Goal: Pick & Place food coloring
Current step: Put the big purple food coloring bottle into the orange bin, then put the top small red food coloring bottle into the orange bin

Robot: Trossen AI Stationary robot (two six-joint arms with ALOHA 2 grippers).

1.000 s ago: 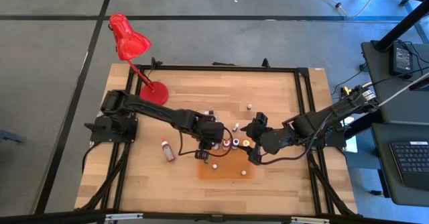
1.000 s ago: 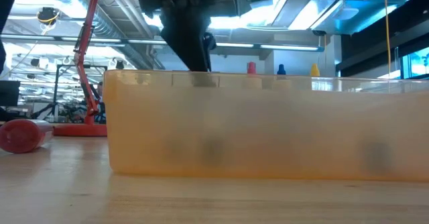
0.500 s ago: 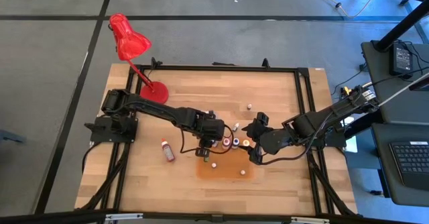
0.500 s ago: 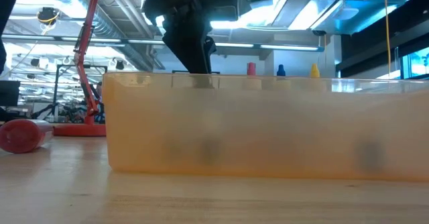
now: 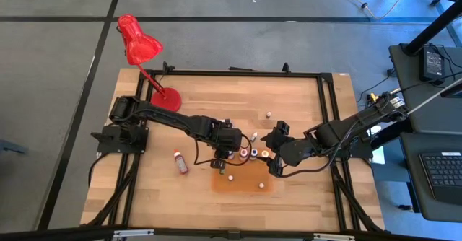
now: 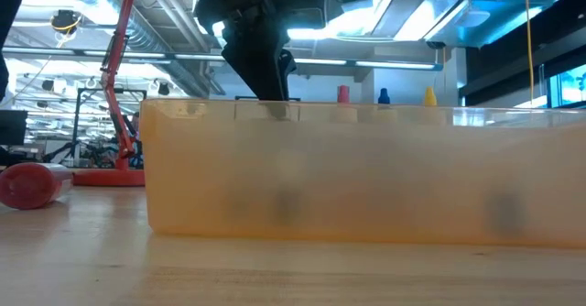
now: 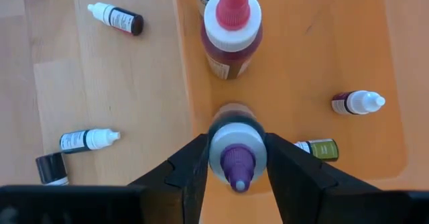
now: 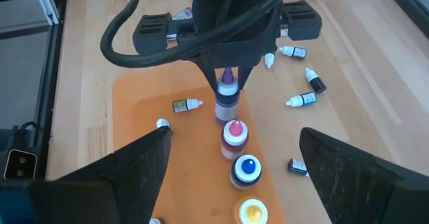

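we see the left gripper (image 7: pixel 236 158) down over the flat orange rectangular tray (image 7: pixel 348 43), its two dark fingers (image 7: pixel 190 163) standing either side of an upright purple-capped food coloring bottle (image 7: pixel 236 153). the jaws sit right at the bottle's shoulders, but from the wrist view we cannot tell whether they grip it or have just let go (the bottle stands on the tray either way). directly beyond it stands a dark red bottle with a white collar and pink nozzle (image 7: pixel 231 33), and from the right wrist view the row carries on with a blue-capped bottle (image 8: pixel 247 169) and a yellow-capped bottle (image 8: pixel 253 212). three small white-capped droppers are on the tray, two upright (image 7: pixel 358 102) and one green-labelled (image 7: pixel 319 148) lying flat. off the tray, on the pale wooden table (image 7: pixel 120 76), lie more white-capped droppers (image 7: pixel 89 139) and a single one farther off (image 7: pixel 116 19).

the right gripper (image 8: pixel 234 184) hangs over the tray's other end with its jaws spread wide and nothing between them.

in the high view a red-capped bottle (image 5: pixel 180 161) lies alone on the wood to the left of the tray, and a red desk lamp (image 5: pixel 141 50) stands at the table's far left corner.
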